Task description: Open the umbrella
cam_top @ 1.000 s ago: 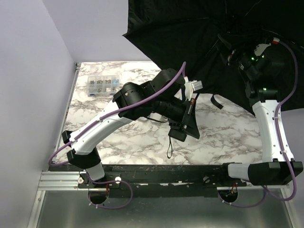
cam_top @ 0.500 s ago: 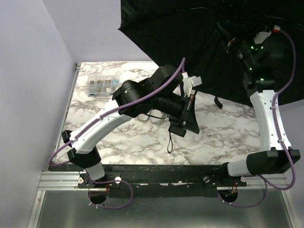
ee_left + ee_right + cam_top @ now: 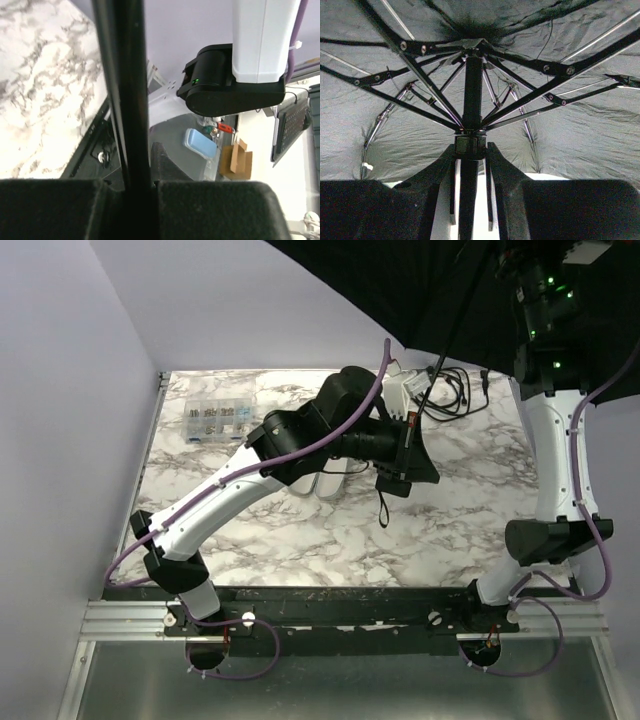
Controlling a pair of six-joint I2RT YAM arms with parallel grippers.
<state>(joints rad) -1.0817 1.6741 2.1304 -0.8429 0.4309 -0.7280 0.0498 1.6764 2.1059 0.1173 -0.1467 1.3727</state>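
Left gripper [image 3: 131,185] is pinching the lower end of the umbrella [image 3: 400,290]: in the left wrist view its jaws are pressing together on the black shaft [image 3: 122,90], with no gap showing on either side. The left arm is reaching from its near-left base diagonally across the marble table [image 3: 470,510] to the table's middle, wrist turned so that the shaft is pointing up and toward the far right. A wrist strap [image 3: 383,508] is hanging below the grip.

The right arm is rising steeply from its near-right base, forearm almost upright, wrist tucked under the canopy at the far right. The right gripper [image 3: 471,150] is bracketing the runner [image 3: 470,146] on the shaft, one finger on each side. Whether the fingers are squeezing the runner or only flanking it cannot be told.

Overhead, the dark canopy is spreading wide across the far edge, ribs [image 3: 555,67] fanned out and the fabric looking taut.

Progress, as a judgement: the opening is nearly complete. What is remaining is to confirm that the runner is latching, then to release.
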